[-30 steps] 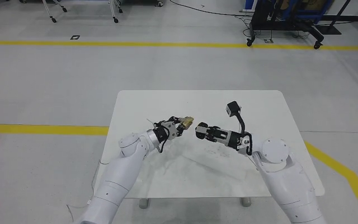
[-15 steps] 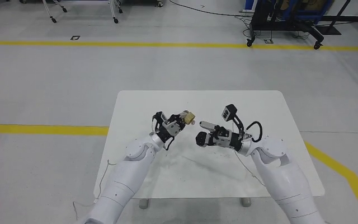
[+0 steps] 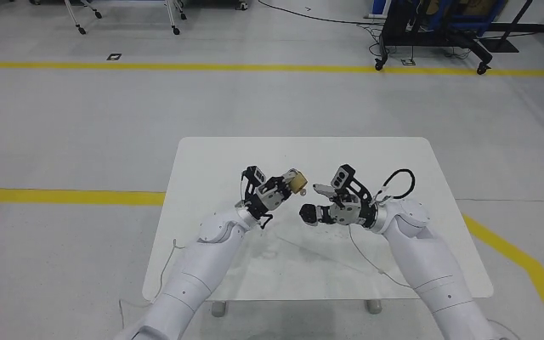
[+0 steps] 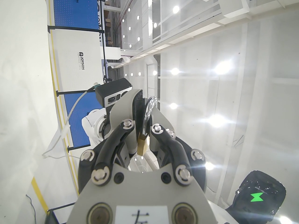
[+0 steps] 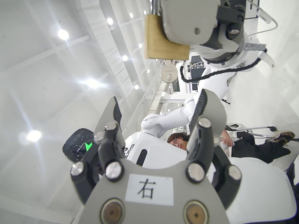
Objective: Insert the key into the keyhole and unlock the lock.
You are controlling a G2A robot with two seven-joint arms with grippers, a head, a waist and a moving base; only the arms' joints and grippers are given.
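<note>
Right wrist view: key (image 5: 169, 72) in lock (image 5: 158, 40) gripped by left tool (image 4: 144, 120); right tool (image 5: 160, 104) spread.

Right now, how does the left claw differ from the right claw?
The left claw is shut on the lock; the right claw is open and holds nothing. The left claw's lock carries the key in its keyhole, while the right claw sits apart from that key, not touching it. Both point toward each other over the table.
</note>
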